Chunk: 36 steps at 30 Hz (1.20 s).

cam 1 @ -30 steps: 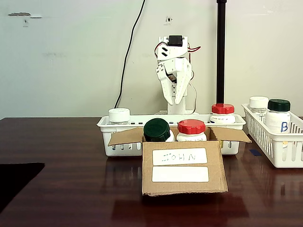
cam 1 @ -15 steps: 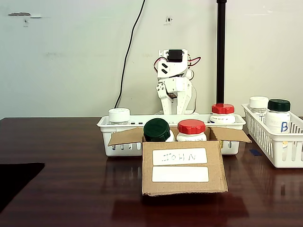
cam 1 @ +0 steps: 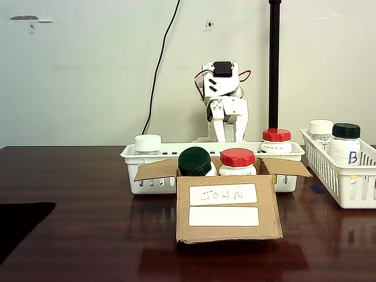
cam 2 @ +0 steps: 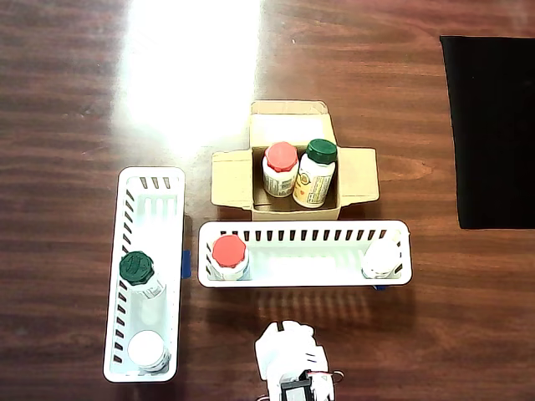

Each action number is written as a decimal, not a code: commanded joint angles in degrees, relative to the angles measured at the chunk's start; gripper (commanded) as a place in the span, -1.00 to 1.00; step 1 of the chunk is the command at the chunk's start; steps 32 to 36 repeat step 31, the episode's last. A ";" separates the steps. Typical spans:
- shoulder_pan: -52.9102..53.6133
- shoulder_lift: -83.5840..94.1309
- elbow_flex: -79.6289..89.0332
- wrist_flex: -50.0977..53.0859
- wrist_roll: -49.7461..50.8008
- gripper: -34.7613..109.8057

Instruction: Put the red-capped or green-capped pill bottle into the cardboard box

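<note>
The cardboard box (cam 1: 226, 232) marked "JOHN" stands at the table's middle with its flaps (cam 2: 230, 180) open. Inside it stand a green-capped pill bottle (cam 1: 194, 161) (cam 2: 318, 171) and a red-capped pill bottle (cam 1: 237, 158) (cam 2: 281, 167), side by side. My white gripper (cam 1: 228, 134) (cam 2: 286, 336) hangs folded behind the long white basket, well away from the box and with nothing in it. From these angles its jaws cannot be read as open or shut.
The long white basket (cam 1: 132, 155) (cam 2: 305, 280) behind the box holds a red-capped bottle (cam 1: 276, 140) (cam 2: 228, 255) and a white-capped one (cam 1: 147, 143) (cam 2: 382, 259). A second basket (cam 1: 346, 182) (cam 2: 125, 276) holds a green-capped bottle (cam 1: 346, 141) and a white-capped one (cam 1: 321, 128). A black mat (cam 2: 493, 125) lies at the table's edge.
The arm has swung a little to the right in the fixed view and folded lower behind the basket. The bottles and the box have not moved.
</note>
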<state>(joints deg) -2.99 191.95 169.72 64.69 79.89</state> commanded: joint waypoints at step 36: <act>-3.78 4.83 -0.09 0.88 -30.50 -0.46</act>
